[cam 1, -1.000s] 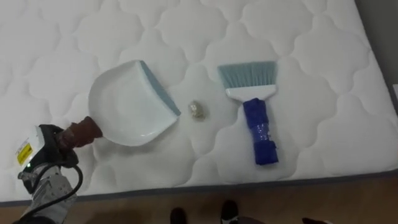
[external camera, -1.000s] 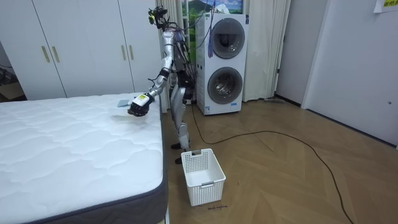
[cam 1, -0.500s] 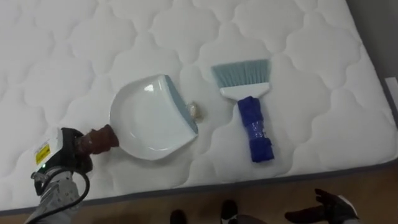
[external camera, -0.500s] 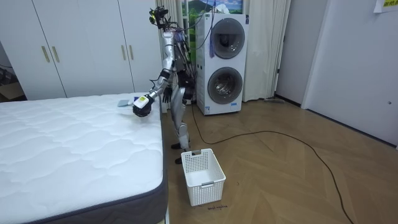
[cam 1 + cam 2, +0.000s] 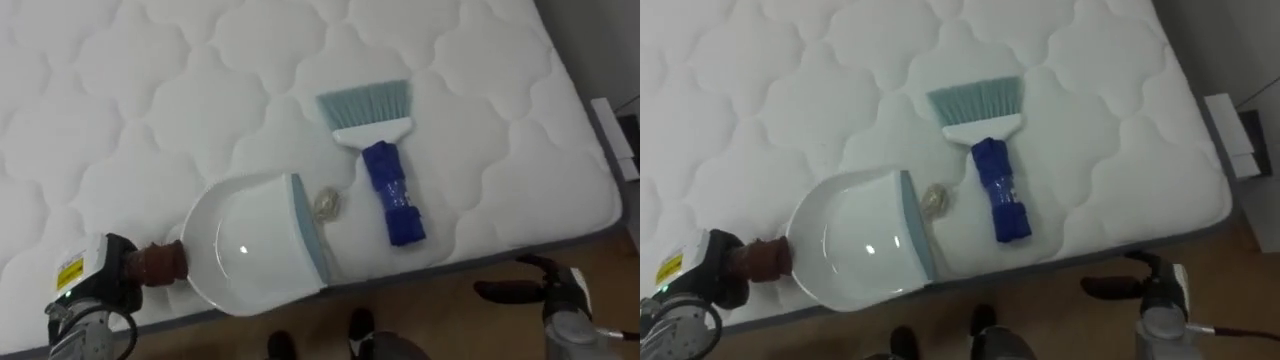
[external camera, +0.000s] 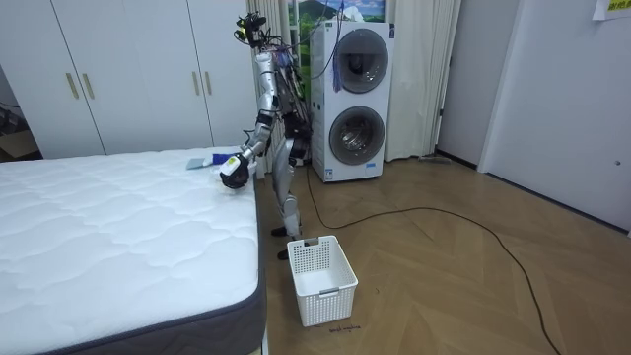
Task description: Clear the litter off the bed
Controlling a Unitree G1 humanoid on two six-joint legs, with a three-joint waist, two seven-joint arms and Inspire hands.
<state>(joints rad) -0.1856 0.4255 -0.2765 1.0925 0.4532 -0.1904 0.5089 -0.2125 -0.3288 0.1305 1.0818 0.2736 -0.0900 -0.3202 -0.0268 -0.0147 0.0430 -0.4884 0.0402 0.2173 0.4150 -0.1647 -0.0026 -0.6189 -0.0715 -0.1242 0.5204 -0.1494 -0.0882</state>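
1. The left hand [image 5: 92,287] is at 7 o'clock in the eye views, with its lower part cut off by the frame. Its fingers are closed round the brown handle of the dustpan [image 5: 250,255], and the handle's end disappears inside the fist.
2. The right hand [image 5: 512,291] is at 4 o'clock, over the floor [image 5: 455,330] below the bed [image 5: 150,90] edge. Its fingers are stretched out nearly straight toward 9 o'clock. They hold nothing and touch nothing.
3. The dustpan is white and its blue-grey lip faces 3 o'clock. It lies on the bed, with its low rim reaching over the near edge.
4. A small crumpled scrap [image 5: 327,204] lies just beside the lip, at its 2 o'clock. I cannot tell if they touch, or what the scrap is made of.
5. The brush [image 5: 388,190] lies flat at 3 o'clock of the scrap, a little apart. Its bristles point toward 12 o'clock and its blue handle toward 5.
6. In the room view the robot stands at the bed's corner, with a white basket [image 6: 320,279] on the floor near it. The dustpan is too small there to make out.
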